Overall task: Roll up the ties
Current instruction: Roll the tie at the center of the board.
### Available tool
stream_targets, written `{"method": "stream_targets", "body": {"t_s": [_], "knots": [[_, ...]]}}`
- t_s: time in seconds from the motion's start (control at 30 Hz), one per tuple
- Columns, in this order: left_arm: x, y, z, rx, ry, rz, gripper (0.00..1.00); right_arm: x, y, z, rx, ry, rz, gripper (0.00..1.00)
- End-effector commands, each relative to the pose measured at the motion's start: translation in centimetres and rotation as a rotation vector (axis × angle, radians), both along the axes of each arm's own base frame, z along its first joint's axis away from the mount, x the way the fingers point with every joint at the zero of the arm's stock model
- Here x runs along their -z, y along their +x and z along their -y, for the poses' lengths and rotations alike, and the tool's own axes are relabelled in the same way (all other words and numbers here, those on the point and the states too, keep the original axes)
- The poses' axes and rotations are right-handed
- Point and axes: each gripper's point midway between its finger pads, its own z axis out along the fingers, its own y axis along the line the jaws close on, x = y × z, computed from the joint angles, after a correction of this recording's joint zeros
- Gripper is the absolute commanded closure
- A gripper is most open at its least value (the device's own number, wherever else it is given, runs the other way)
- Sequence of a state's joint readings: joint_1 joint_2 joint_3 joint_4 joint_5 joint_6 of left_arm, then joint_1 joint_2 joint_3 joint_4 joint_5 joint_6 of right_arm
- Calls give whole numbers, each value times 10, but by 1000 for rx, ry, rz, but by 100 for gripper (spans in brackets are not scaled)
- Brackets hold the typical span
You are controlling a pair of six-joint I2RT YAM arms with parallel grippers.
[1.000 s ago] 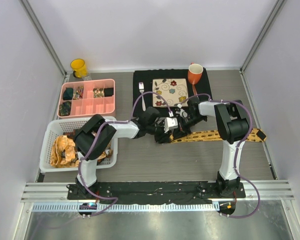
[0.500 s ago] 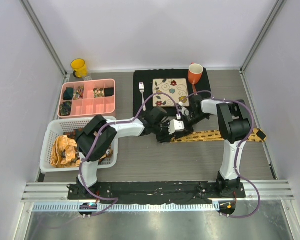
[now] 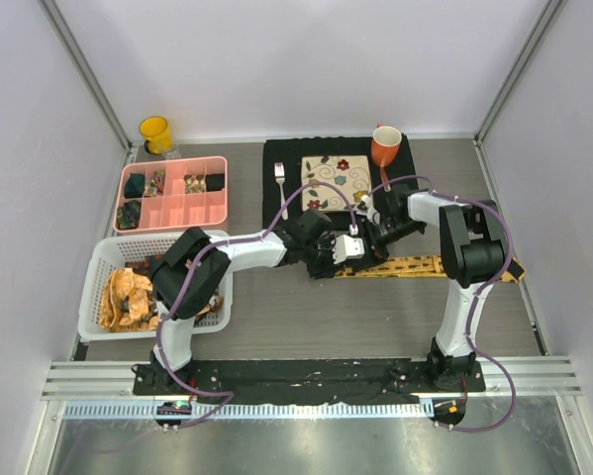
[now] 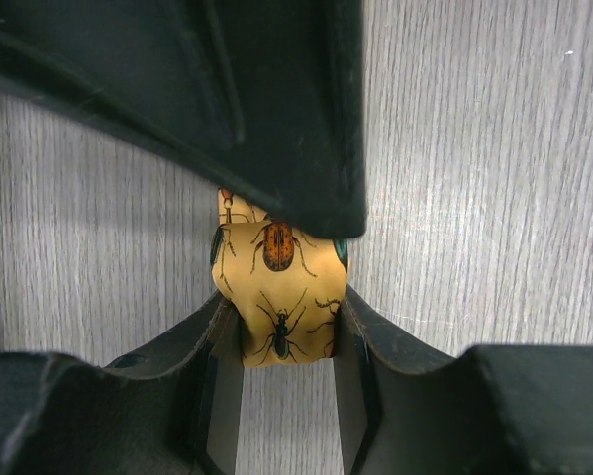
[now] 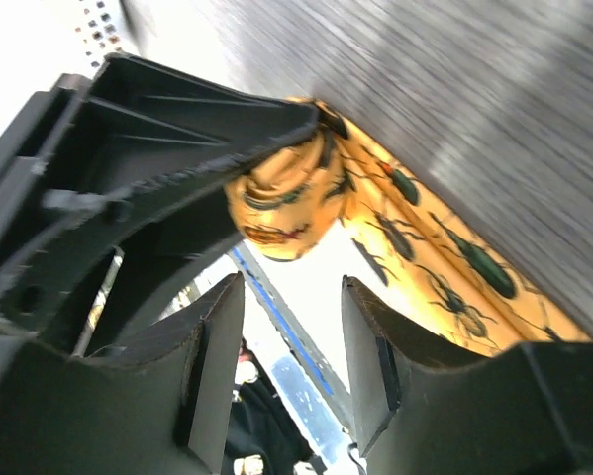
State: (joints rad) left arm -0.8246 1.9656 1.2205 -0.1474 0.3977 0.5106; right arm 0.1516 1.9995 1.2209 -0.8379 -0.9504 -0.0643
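Note:
A mustard-yellow tie (image 3: 425, 267) printed with beetles lies flat across the table's right half. Its left end is wound into a small roll (image 4: 279, 287). My left gripper (image 4: 286, 346) is shut on that roll, one finger on each side. The same roll (image 5: 281, 208) shows in the right wrist view, with the flat stretch of tie (image 5: 444, 267) running off to the right. My right gripper (image 5: 291, 307) stands open just short of the roll, nothing between its fingers. Seen from above, the two grippers meet at the roll, left (image 3: 334, 253) and right (image 3: 368, 237). More ties (image 3: 128, 295) lie bunched in a basket.
The white basket (image 3: 103, 252) stands at the left, a pink compartment tray (image 3: 172, 213) behind it. A yellow cup (image 3: 155, 132) is at the back left. A black mat (image 3: 276, 158) holds a patterned plate (image 3: 336, 182), a fork (image 3: 280, 188) and an orange mug (image 3: 386, 145).
My right gripper has opened, let go of the roll and drawn back a little to the right. The left gripper has kept its hold and stayed almost in place with the roll.

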Motion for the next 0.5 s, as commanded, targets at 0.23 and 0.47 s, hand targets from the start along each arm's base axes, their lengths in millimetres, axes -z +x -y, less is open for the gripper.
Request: {"method": "stream_targets", "body": {"t_s": [0.23,0.47], "knots": [[56,-14,-47,-14,228,-84,90,-13,21,-31,7,37,88,52],[53,-17,-45,8,218,-94,89,15,22,-20,10,-68,96,90]]}}
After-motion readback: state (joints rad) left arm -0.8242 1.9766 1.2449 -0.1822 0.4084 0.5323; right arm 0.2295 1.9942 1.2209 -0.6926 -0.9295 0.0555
